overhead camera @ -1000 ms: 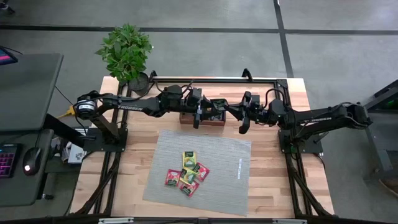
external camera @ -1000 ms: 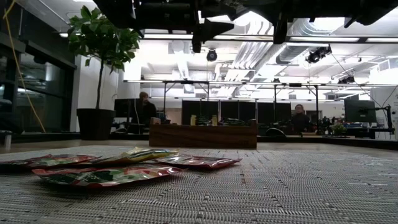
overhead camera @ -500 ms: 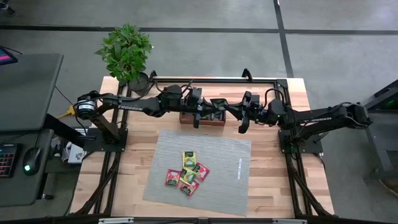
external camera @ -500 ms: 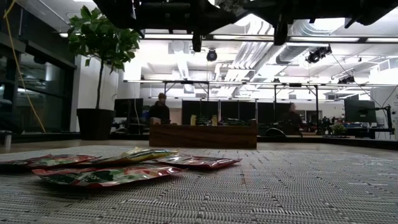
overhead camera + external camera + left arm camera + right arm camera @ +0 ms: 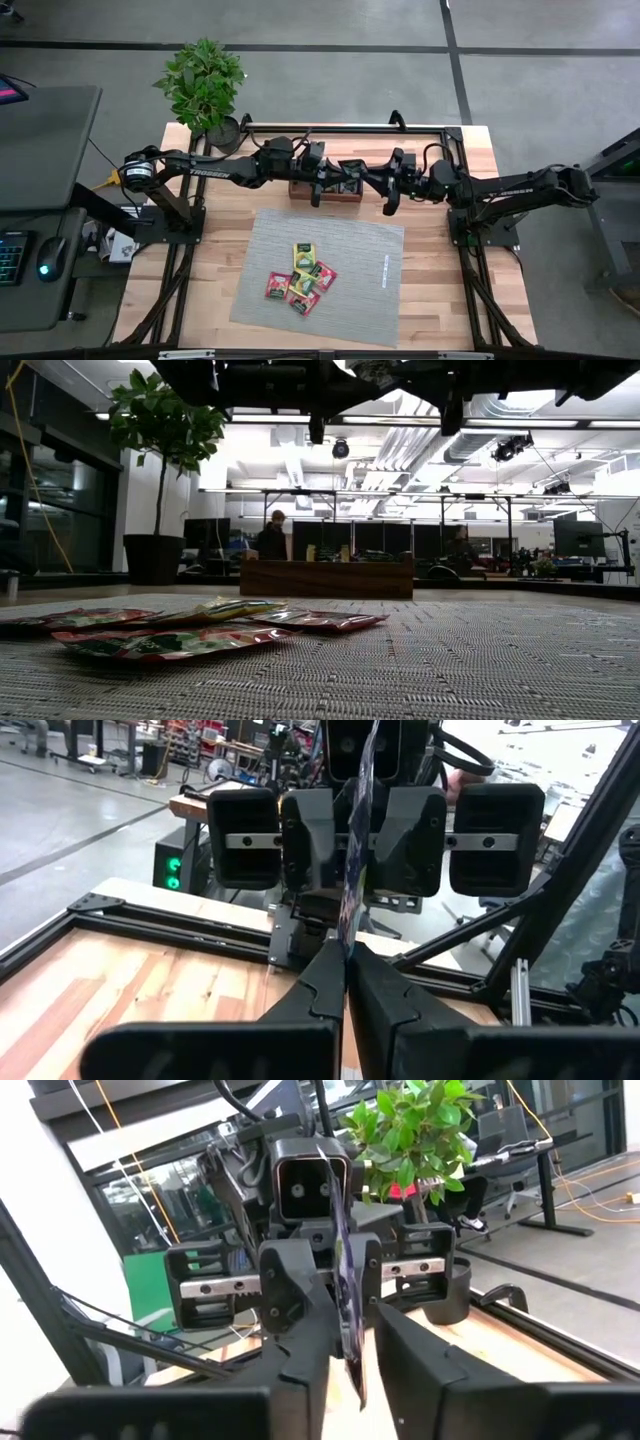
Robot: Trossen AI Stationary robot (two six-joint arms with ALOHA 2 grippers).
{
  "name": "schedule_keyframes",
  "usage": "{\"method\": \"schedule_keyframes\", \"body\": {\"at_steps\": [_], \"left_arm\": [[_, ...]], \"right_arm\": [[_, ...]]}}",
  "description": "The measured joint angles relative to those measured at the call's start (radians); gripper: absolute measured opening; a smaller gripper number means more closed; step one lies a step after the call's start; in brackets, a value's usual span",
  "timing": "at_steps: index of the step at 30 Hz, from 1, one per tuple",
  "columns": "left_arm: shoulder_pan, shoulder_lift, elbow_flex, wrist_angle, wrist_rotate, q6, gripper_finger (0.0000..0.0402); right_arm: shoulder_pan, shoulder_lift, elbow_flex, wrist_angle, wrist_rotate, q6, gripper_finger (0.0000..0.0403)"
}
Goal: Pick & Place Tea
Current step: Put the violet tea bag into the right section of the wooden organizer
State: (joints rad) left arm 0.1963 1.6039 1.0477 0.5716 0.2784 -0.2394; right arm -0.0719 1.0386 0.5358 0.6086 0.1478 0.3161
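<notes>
Overhead, both arms meet above the wooden tray (image 5: 326,190) at the far edge of the table (image 5: 440,290). The left gripper (image 5: 322,180) and the right gripper (image 5: 385,185) face each other over it, with a dark sachet (image 5: 350,170) between them. Whether that sachet is touching both grippers cannot be told from this height. Five or so tea sachets (image 5: 302,276), red, yellow and green, lie overlapping near the middle of the grey mat (image 5: 370,290), toward its left half. A potted plant (image 5: 205,85) stands at the far left corner.

At table height, the pile of sachets (image 5: 180,630) lies flat on the mat's weave in the foreground. The tray (image 5: 326,576) sits well beyond it, with small packets showing just above its wall; which compartments they occupy cannot be told. A person (image 5: 270,540) shows in the room behind.

From the left wrist, its fingers (image 5: 320,985) are closed narrowly on the sachet's (image 5: 358,840) edge, the sachet standing upright before the other gripper.

From the right wrist, its fingers (image 5: 300,1315) are drawn close about the same sachet (image 5: 345,1300), but opening to release it.

Judging by this, a handover is under way. One gripper should let go only once the other's hold is firm, and then the sachet should be lowered squarely into a compartment so it does not catch on a divider.
</notes>
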Motion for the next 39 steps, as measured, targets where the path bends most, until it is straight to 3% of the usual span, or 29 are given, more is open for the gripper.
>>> {"method": "schedule_keyframes", "body": {"at_steps": [9,13,16,23,30,39], "left_arm": [[0.0,0.0,0.0,-0.063,0.007,0.026,0.0],[0.0,0.0,0.0,-0.082,0.03,0.026,0.0],[0.0,0.0,0.0,-0.081,0.045,0.026,0.0],[0.0,0.0,0.0,-0.133,0.053,0.046,0.0],[0.0,0.0,0.0,-0.178,0.059,0.078,0.0],[0.0,0.001,0.0,-0.246,0.056,0.13,0.0]], "right_arm": [[-0.03,-0.06,0.0,-0.065,-0.019,0.011,0.0145],[-0.087,-0.123,0.004,-0.142,-0.136,0.082,0.0153],[-0.123,-0.144,0.081,-0.338,-0.226,0.076,0.0153],[-0.178,-0.055,0.513,-0.956,-0.274,-0.159,0.0154],[-0.223,0.208,1.01,-1.508,-0.343,-0.287,0.0154],[-0.189,0.571,1.469,-1.892,-0.334,-0.426,0.0154]]}}
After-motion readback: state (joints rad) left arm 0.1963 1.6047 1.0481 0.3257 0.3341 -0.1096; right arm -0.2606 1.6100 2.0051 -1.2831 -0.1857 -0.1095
